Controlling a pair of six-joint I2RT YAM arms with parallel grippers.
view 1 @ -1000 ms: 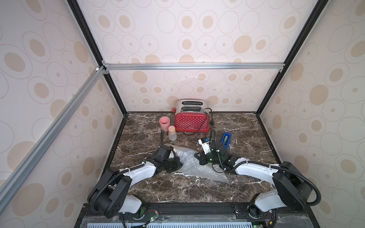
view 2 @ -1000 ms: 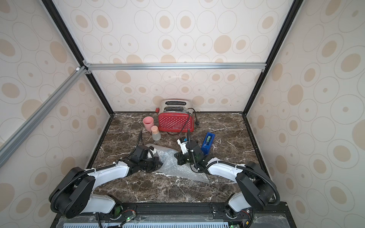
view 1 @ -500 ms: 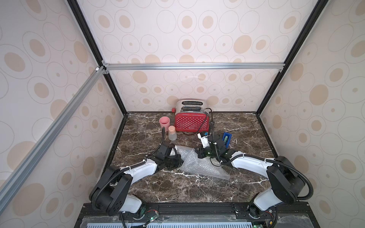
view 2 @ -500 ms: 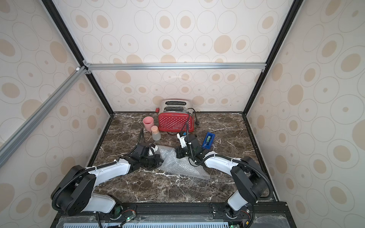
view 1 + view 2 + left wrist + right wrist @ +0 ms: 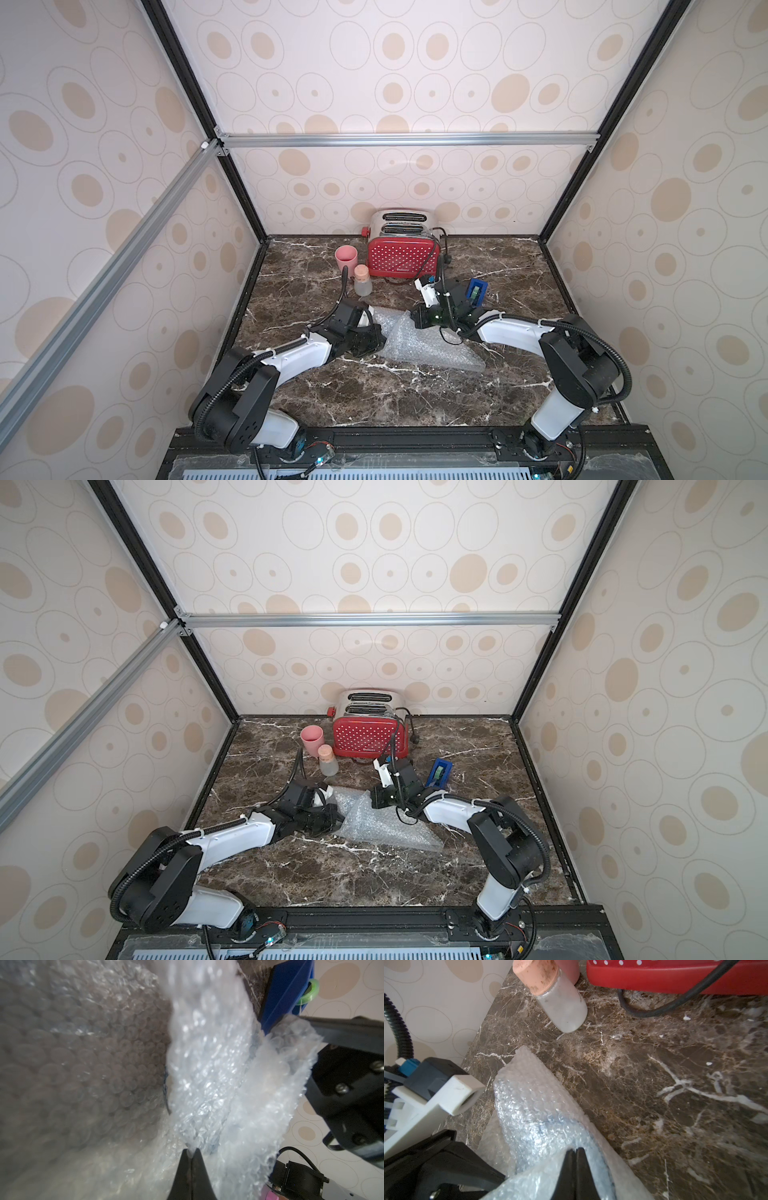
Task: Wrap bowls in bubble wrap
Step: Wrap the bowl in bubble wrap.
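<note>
A sheet of clear bubble wrap (image 5: 424, 349) (image 5: 384, 829) lies bunched on the marble table between my two arms. My left gripper (image 5: 374, 337) (image 5: 336, 817) is shut on one fold of it, pinched at the tips (image 5: 192, 1150). My right gripper (image 5: 416, 321) (image 5: 376, 801) is shut on the opposite fold (image 5: 575, 1149), which stands raised off the table. The bowl is covered by the wrap; only faint blue marks of the bowl (image 5: 166, 1093) show through in the left wrist view.
At the back stand a red toaster (image 5: 401, 255) with its cord, a pink cup (image 5: 345, 257) and a corked glass bottle (image 5: 362, 283). A blue tape dispenser (image 5: 476, 291) sits just behind my right arm. Walls enclose three sides.
My right gripper has moved toward the back, pulling its fold of wrap with it. The left gripper has shifted slightly back, still gripping.
</note>
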